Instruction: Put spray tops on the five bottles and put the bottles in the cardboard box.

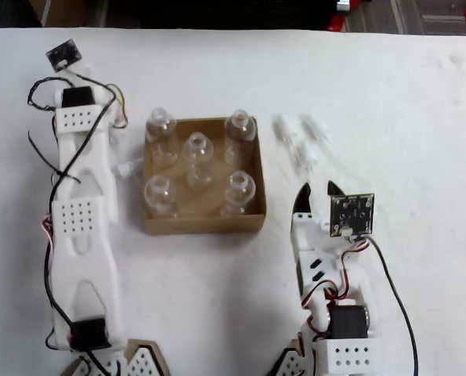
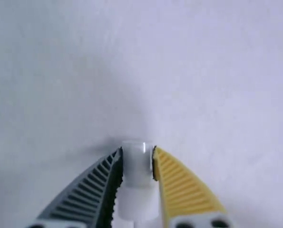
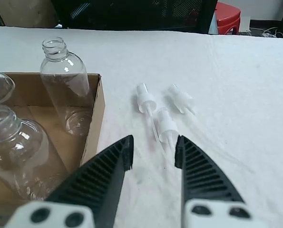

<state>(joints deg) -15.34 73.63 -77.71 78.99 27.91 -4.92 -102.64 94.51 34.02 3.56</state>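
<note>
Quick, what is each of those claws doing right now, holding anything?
Left gripper: jaws closed on a white spray top.
Right gripper: jaws open, holding nothing.

You have 5 clear bottles (image 1: pixel 198 149) standing upright with open necks inside the shallow cardboard box (image 1: pixel 204 225), 4 in the corners and 1 in the middle. At the box's 2 o'clock, 3 white spray tops (image 1: pixel 299 139) lie on their sides in a loose cluster, near the box but apart from it. At 9 o'clock, just beside the wall, 1 more spray top (image 2: pixel 138 190) sits pinched in the left gripper (image 2: pixel 137 157).
</note>
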